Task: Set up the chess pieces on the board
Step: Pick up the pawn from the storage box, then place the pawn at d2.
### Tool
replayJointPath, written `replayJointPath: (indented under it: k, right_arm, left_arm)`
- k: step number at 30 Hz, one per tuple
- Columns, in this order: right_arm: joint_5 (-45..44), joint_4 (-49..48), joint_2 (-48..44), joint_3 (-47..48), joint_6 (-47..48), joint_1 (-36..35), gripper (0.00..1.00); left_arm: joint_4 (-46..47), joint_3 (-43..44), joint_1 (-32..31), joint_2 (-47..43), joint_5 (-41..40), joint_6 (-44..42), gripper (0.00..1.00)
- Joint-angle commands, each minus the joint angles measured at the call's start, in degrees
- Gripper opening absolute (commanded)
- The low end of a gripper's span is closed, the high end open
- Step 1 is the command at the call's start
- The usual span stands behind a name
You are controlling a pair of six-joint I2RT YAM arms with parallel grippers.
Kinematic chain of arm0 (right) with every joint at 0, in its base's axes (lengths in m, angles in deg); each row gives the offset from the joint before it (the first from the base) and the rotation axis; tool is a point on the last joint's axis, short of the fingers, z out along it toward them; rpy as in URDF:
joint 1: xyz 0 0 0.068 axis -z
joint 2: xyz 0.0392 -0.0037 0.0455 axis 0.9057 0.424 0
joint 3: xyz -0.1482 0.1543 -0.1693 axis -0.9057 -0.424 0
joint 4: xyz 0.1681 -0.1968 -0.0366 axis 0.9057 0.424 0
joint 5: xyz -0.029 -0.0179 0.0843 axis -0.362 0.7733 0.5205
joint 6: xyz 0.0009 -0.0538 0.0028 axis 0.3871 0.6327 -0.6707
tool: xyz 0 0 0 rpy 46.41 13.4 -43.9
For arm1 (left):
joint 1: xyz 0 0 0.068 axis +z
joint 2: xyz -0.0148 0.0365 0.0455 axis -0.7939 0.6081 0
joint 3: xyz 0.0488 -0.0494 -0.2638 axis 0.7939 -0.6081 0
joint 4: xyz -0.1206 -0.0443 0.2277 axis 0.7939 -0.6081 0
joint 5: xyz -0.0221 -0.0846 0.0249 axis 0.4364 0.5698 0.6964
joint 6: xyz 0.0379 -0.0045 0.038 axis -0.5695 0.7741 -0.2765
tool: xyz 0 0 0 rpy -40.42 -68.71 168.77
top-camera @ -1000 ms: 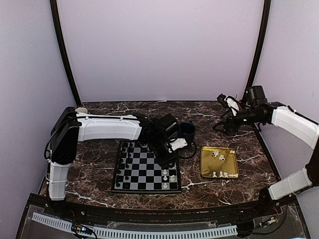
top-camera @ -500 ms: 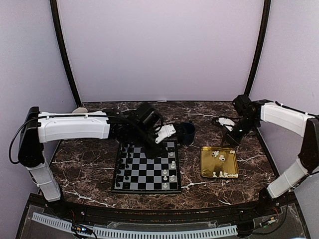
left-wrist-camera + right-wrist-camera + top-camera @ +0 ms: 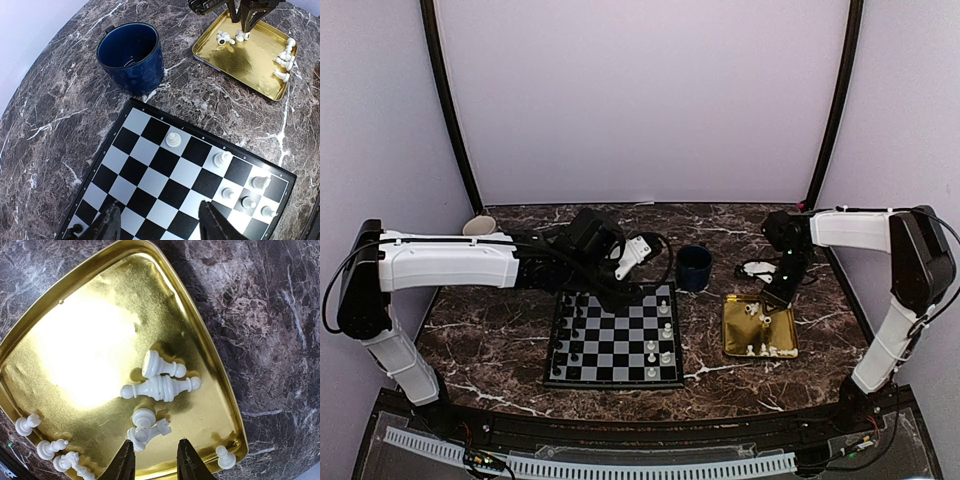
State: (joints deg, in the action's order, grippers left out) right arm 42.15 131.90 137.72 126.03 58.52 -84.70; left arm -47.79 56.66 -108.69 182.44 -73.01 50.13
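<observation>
Right gripper (image 3: 155,460), jaws narrowly apart and empty, hovers over toppled white pieces (image 3: 160,386) in the gold tray (image 3: 75,340). They look light, hard and slippery, so pinch 1 across its waist. Left gripper (image 3: 160,222), spread and empty, hangs above the board (image 3: 170,175).

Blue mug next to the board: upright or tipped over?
Upright. The blue mug stands on its base on the marble table, its round mouth facing up, just beyond a corner of the board.
</observation>
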Motion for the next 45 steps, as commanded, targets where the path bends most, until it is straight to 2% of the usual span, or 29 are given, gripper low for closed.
replayJointPath:
  k: [1,11,21,29,33,40,42,45]
  right_arm:
    - [-0.5,0.1,0.8,1.5,-0.9,-0.5,0.29]
    - [3.0,0.1,2.9,1.6,-0.7,-1.4,0.22]
    - [3.7,1.9,2.2,4.2,-0.9,-2.3,0.04]
    - [3.0,6.9,-1.7,12.2,-2.1,-10.1,0.03]
    - [2.7,8.0,-0.5,17.4,-1.1,-14.6,0.03]
    - [0.5,8.9,6.0,28.4,1.0,-23.2,0.04]
    - [0.1,9.0,9.1,31.4,1.4,-25.5,0.04]
    - [-1.4,9.3,13.2,35.4,2.1,-28.9,0.04]
  left_arm:
    - [1.1,0.2,0.0,-2.7,-1.3,1.0,0.56]
    - [0.8,0.3,0.0,-2.1,-2.5,0.4,0.56]
    - [0.5,0.3,0.0,-2.0,-3.5,-0.1,0.55]
    - [1.3,-0.2,1.0,-3.1,-4.8,1.4,0.56]
    - [2.4,0.0,4.9,-4.4,-1.2,5.1,0.56]
    - [3.0,5.2,18.5,-5.0,5.3,18.9,0.56]
    - [3.3,6.7,21.3,-4.5,7.8,20.1,0.56]
    - [5.3,4.6,24.2,-4.8,8.5,19.6,0.56]
